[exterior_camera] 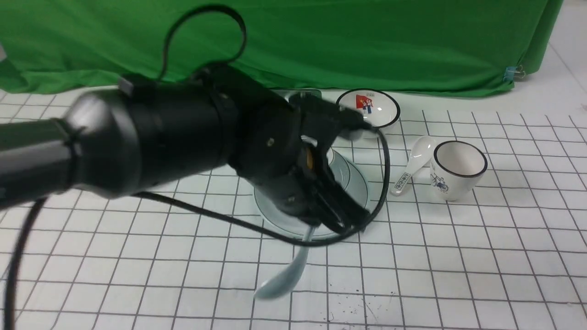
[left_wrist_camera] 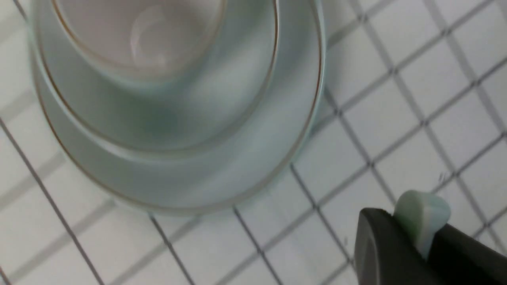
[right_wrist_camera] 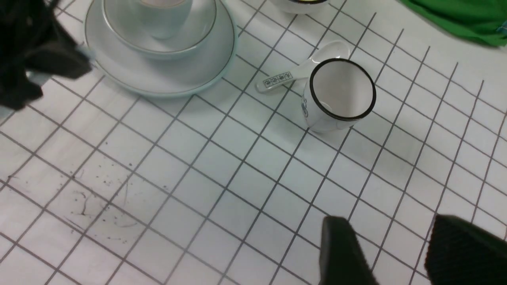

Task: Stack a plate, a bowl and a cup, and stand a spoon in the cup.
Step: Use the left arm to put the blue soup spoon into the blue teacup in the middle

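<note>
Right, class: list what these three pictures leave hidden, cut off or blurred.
Left wrist view: the cup, bowl and plate are cut by the edges; only the handle tip of the spoon shows.
Front view: the left arm hides the cup and most of the bowl; the spoon is motion-blurred.
Right wrist view: the right hand shows fingertips only.

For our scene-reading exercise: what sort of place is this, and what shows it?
Probably a robot test setup, not a kitchen: green backdrop cloth, gridded white tabletop, and the left gripper holding the spoon.
</note>
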